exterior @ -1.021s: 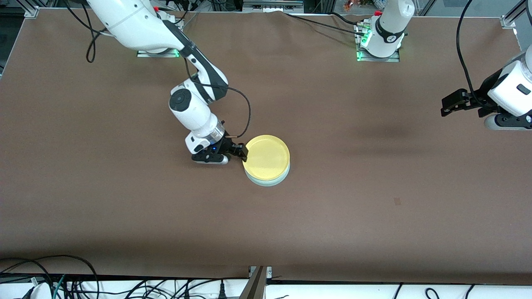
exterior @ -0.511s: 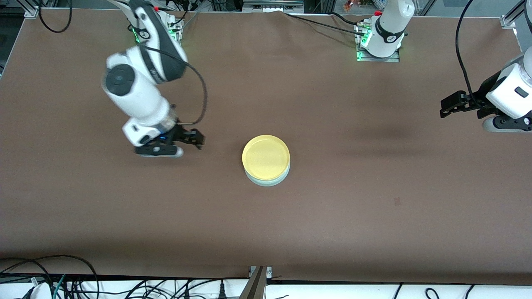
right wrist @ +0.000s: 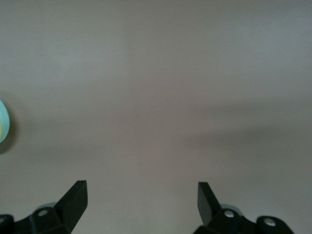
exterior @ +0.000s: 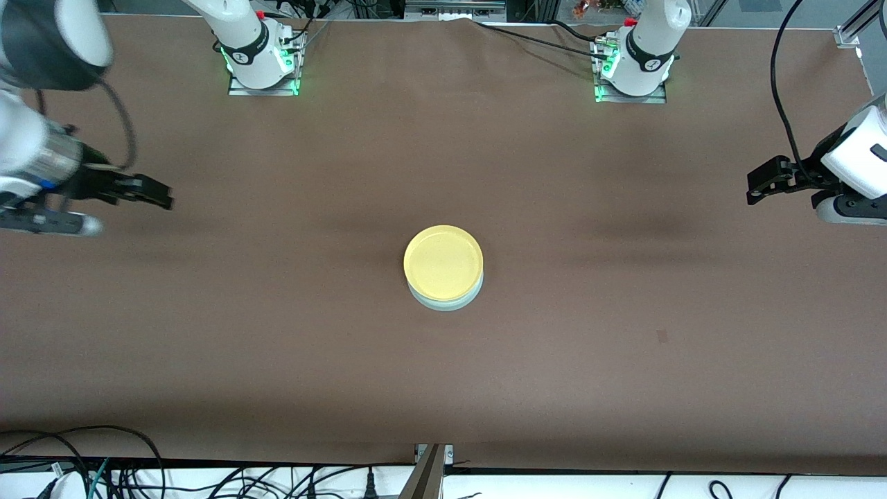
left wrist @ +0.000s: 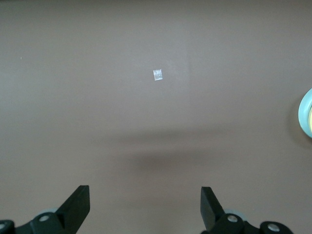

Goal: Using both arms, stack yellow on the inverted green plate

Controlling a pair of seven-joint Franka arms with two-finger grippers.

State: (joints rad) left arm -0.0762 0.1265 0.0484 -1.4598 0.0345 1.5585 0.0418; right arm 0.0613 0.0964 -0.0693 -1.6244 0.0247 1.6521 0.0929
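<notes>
Brown tabletop [exterior: 277, 360]: matte brown cover over the whole work area; the strip nearest the front camera carries nothing.
Small pale mark [exterior: 662, 336]: a little square patch on the cover, nearer the front camera than the plates and toward the left arm's end.
Green plate [exterior: 443, 299]: it lies about the middle of the tabletop, pale mint, and only its lower edge shows as a crescent under the yellow one. Its rim seems to point down, so I judge it is inverted, which gives a flat base for stacking.
Yellow plate [exterior: 443, 262]: it sits on the green plate, touching it, almost centred, hollow side up. I judge the stacking step is done.
Right end effector [exterior: 149, 193]: it hangs over the tabletop at the right arm's end, well apart from the plates. In the right wrist view the right end effector [right wrist: 141, 204] is released, its fingers spread wide with nothing between them. I think it stands aside because the plate needs no support.
Left end effector [exterior: 766, 186]: it is over the left arm's end of the tabletop, also well apart from the stack. In the left wrist view the left end effector [left wrist: 145, 207] is released and empty; this arm waits.
Arm bases [exterior: 258, 66]: both stand along the farthest edge, with green lights on.
</notes>
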